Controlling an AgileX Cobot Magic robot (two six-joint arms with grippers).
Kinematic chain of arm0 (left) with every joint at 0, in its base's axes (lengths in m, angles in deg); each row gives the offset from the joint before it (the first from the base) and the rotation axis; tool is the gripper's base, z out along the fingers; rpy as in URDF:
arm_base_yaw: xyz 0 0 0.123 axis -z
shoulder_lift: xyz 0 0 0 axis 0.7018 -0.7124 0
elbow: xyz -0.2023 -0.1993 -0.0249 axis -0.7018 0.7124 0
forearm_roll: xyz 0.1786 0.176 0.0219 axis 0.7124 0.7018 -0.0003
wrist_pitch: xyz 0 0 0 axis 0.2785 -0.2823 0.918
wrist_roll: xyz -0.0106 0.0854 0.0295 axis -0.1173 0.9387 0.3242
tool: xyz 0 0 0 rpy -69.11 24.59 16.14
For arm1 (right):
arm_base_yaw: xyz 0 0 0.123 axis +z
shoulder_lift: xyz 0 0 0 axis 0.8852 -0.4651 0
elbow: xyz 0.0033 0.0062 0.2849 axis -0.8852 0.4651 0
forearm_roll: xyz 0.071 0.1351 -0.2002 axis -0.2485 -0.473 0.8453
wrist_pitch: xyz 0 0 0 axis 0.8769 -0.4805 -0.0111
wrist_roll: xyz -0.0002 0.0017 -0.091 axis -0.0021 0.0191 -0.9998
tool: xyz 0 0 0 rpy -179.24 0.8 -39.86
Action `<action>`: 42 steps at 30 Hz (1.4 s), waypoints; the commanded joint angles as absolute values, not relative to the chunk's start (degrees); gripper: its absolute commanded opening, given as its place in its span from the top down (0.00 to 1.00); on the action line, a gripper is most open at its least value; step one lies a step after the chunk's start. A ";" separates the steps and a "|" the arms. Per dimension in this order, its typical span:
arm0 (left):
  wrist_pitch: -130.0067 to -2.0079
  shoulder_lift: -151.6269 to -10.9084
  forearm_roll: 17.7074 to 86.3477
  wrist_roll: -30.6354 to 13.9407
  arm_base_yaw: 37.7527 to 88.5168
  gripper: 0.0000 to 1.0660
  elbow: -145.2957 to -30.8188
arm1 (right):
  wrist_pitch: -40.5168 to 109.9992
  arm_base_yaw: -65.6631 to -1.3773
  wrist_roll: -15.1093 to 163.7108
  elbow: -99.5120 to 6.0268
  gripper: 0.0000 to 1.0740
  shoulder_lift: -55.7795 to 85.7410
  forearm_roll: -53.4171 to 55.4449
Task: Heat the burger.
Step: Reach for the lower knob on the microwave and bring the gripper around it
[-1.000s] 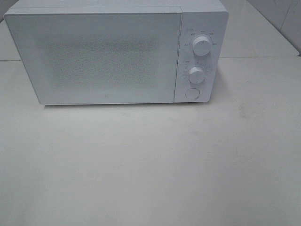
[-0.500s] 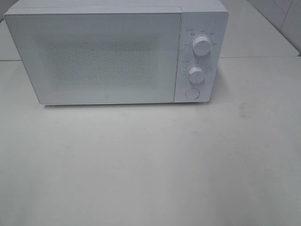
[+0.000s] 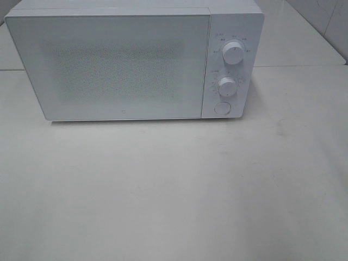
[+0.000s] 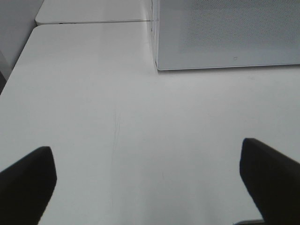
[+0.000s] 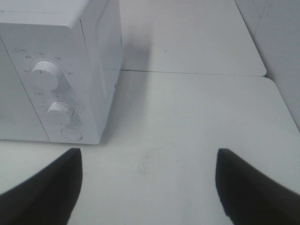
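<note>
Microwave unchanged from a second ago, door shut; burger unseen, probably inside heating. Left hand and right hand hang open over the table.

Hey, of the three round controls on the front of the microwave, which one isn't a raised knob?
The lowest one: the flat button. The upper dial and the lower dial above it both stick out and have markings printed around them.

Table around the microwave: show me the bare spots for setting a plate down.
The table is bare across the whole stretch in front of the microwave, and in a narrower strip beside its control panel. Nowhere looks crowded.
</note>
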State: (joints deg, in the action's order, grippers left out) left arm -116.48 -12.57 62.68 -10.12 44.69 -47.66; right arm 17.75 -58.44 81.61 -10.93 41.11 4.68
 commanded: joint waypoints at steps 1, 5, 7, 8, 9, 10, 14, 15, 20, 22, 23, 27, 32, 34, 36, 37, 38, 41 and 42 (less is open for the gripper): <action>-116.08 -11.14 62.68 -10.12 44.46 0.06 -47.43 | 23.54 -58.84 81.84 -11.33 0.29 37.56 4.74; -116.08 -11.14 62.68 -10.12 44.46 0.06 -47.43 | 29.96 -58.84 82.87 -11.05 0.29 33.54 4.85; -116.08 -11.14 62.68 -10.12 44.46 0.06 -47.43 | 36.60 -58.84 83.21 -9.50 0.29 30.45 4.97; -116.08 -11.14 62.68 -10.12 44.46 0.06 -47.43 | 36.60 -58.84 83.21 -9.50 0.29 30.45 4.97; -116.08 -11.14 62.68 -10.12 44.46 0.06 -47.43 | 39.01 -58.84 83.21 -8.81 0.29 29.48 4.97; -116.08 -11.14 62.68 -10.12 44.46 0.06 -47.43 | 43.65 -58.84 83.21 -7.38 0.29 27.76 4.97; -116.08 -11.14 62.68 -10.12 44.46 0.06 -47.43 | 50.01 -58.84 82.98 -5.15 0.29 25.24 4.97; -116.08 -11.14 62.68 -10.12 44.46 0.06 -47.43 | 54.19 -58.84 82.47 -3.48 0.29 23.46 4.97; -116.08 -11.14 62.68 -10.12 44.46 0.06 -47.43 | 66.86 -58.79 80.23 0.41 0.29 19.51 4.74; -116.08 -11.14 62.68 -10.12 44.46 0.06 -47.43 | 68.98 -58.79 79.77 1.10 0.29 18.59 4.68; -116.08 -11.14 62.68 -10.12 44.46 0.06 -47.43 | 71.95 -58.79 78.86 2.19 0.29 16.81 3.19; -116.08 -11.14 62.68 -10.12 44.46 0.06 -47.43 | 75.22 -58.79 77.60 3.33 0.29 14.18 0.44; -116.08 -11.14 62.68 -10.12 44.46 0.06 -47.43 | 81.98 -53.23 72.21 4.82 0.29 9.65 -8.10; -116.08 -11.14 62.68 -10.12 44.46 0.06 -47.43 | 86.34 -47.90 67.17 5.34 0.29 6.16 -14.74; -116.08 -11.14 62.68 -10.12 44.46 0.06 -47.43 | 87.54 -46.01 65.85 5.34 0.29 4.90 -17.09; -116.08 -11.14 62.68 -10.12 44.46 0.06 -47.43 | 90.12 -42.57 64.25 5.34 0.29 2.72 -20.13; -116.08 -11.14 62.68 -10.12 44.46 0.06 -47.43 | 90.12 -42.57 64.25 5.34 0.29 2.72 -20.13; -116.08 -11.14 62.68 -10.12 44.46 0.06 -47.43 | 93.73 -38.39 63.73 5.34 0.29 -0.43 -22.88; -116.08 -11.14 62.68 -10.12 44.46 0.06 -47.43 | 95.96 -35.75 63.67 5.28 0.29 -1.98 -24.54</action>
State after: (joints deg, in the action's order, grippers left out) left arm -116.48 -12.57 62.68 -10.12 44.69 -47.66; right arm 91.78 -38.96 64.99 5.17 -0.20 -21.79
